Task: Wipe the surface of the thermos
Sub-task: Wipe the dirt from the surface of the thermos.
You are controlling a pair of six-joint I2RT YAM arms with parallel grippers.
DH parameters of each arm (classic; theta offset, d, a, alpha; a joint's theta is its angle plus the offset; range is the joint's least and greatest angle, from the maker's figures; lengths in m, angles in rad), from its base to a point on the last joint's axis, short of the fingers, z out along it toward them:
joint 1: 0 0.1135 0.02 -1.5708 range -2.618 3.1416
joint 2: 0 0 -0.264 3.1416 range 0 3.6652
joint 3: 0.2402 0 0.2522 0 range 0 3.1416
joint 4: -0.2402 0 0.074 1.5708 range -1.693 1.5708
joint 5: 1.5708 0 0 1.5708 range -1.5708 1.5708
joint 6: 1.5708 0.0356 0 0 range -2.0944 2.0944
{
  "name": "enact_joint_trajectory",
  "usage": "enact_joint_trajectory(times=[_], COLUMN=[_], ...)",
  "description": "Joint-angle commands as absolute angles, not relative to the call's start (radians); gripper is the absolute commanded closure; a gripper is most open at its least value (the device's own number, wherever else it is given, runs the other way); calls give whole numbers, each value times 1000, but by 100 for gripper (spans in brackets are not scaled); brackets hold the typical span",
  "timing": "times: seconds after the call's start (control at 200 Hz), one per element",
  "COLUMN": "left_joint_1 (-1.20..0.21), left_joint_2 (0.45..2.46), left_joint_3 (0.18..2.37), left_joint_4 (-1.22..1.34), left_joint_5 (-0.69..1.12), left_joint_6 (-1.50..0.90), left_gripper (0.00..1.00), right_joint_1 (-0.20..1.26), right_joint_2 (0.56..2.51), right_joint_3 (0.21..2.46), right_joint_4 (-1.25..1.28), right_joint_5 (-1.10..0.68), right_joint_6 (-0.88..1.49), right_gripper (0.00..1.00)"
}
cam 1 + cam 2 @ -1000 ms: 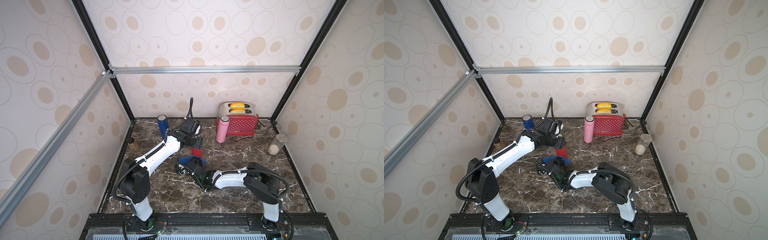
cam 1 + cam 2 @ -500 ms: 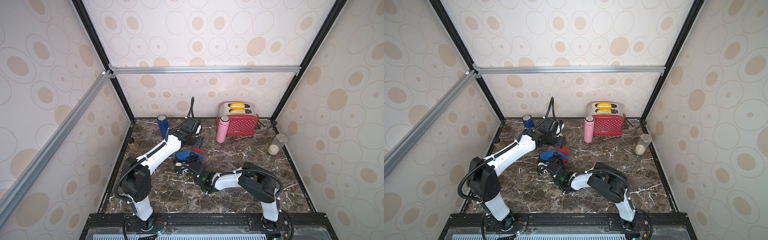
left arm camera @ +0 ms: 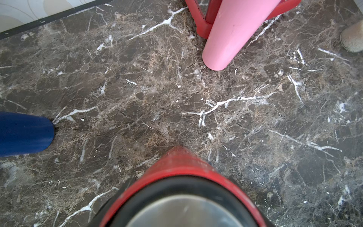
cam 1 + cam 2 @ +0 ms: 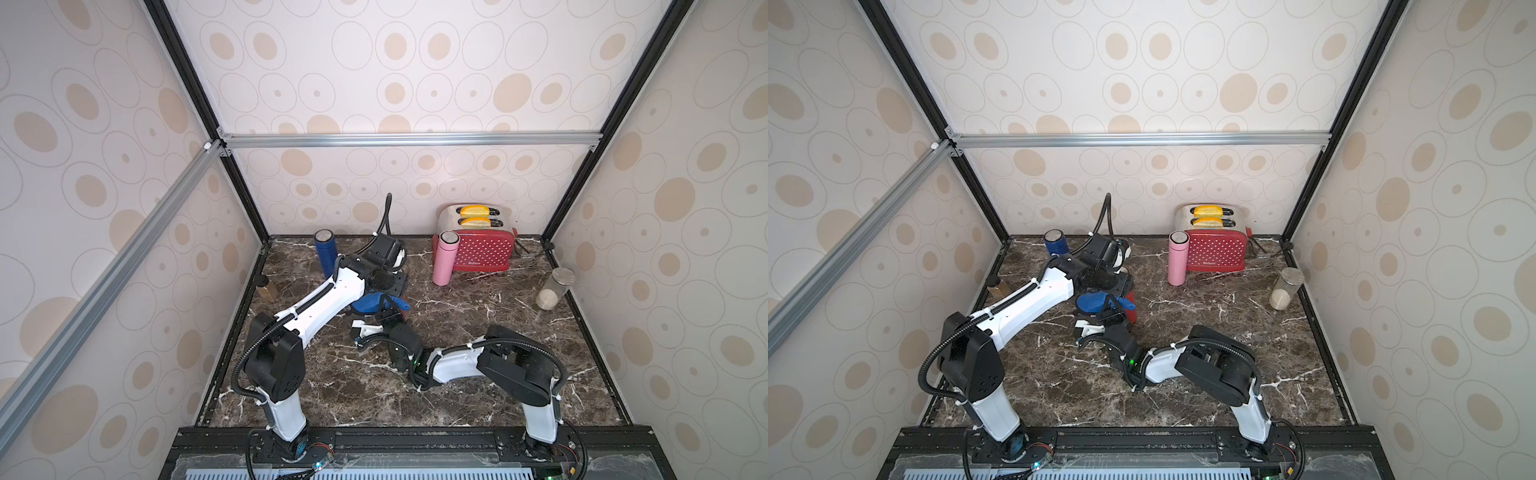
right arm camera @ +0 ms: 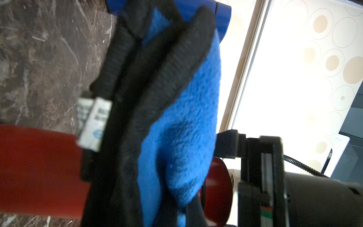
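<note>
A red thermos (image 4: 1132,311) stands upright on the marble table (image 4: 457,332), its silver lid (image 3: 182,212) right under the left wrist camera. My left gripper (image 4: 1120,286) comes down on its top and is shut on it. My right gripper (image 4: 1109,311) is shut on a blue cloth (image 4: 372,301) with black trim and a white label (image 5: 92,125). The cloth (image 5: 186,118) lies pressed against the thermos side (image 5: 39,167) and hides most of it in both top views.
A blue bottle (image 4: 326,253) stands at the back left, close behind the left arm. A pink bottle (image 4: 444,259) stands before a red toaster (image 4: 484,249). A glass jar of beige powder (image 4: 552,289) is at the right edge, a small brown bottle (image 4: 266,289) at the left.
My right gripper has carried the blue cloth up and back along the thermos, so less red shows. The left arm has hardly moved.
</note>
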State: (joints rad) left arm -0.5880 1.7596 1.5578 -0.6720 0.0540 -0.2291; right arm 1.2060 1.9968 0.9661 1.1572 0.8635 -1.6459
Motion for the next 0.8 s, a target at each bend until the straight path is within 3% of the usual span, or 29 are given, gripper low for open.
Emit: enact_joint_trajectory(times=[0.0,0.29,0.796], left_joint_1=[-588,-588,-588], left_joint_2=[1773,1790,1803], left_joint_3=[1566,1587,1585], left_joint_4=[-900,-933,-957], left_joint_5=[34,28,2], left_joint_6=[-203,-198,-209], left_gripper=[100,100,100], right_joint_1=[1165,1164,1118], right_joint_2=[2047,2116,1988], right_joint_3=[930,926,1013], right_joint_4=[1189,1070,1333], right_joint_5=[982,999,974], right_joint_6=[-1613,-1432,-1784], right_gripper=[100,100,100])
